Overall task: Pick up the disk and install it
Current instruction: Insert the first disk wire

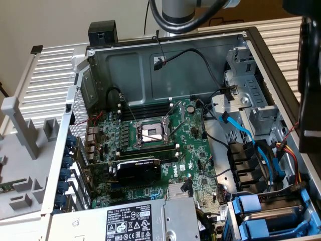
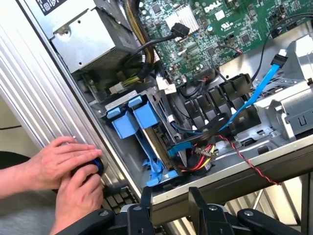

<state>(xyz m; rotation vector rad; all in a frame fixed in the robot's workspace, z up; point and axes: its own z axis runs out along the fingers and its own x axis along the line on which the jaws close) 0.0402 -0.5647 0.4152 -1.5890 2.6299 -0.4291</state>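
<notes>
The disk [image 1: 275,215] sits in a bright blue carrier in the drive bay at the case's lower corner, at the exterior view's right. In the wrist view the disk [image 2: 155,139] is edge-on between two blue carrier tabs [image 2: 129,117]. My gripper [image 2: 171,200] hovers outside the case rim, a short way from that bay. Its two dark fingers [image 2: 145,198] stand apart with nothing between them, so it is open. At the exterior view's right edge, the dark bulk of my wrist [image 1: 308,75] hangs above the case.
A person's two hands [image 2: 68,169] are over the ribbed metal table outside the case, beside the bay, around a small dark-blue object. Blue SATA cables [image 2: 254,93], red and yellow power wires [image 2: 205,154], the silver power-supply box [image 1: 135,221] and the green motherboard [image 1: 150,140] crowd the case.
</notes>
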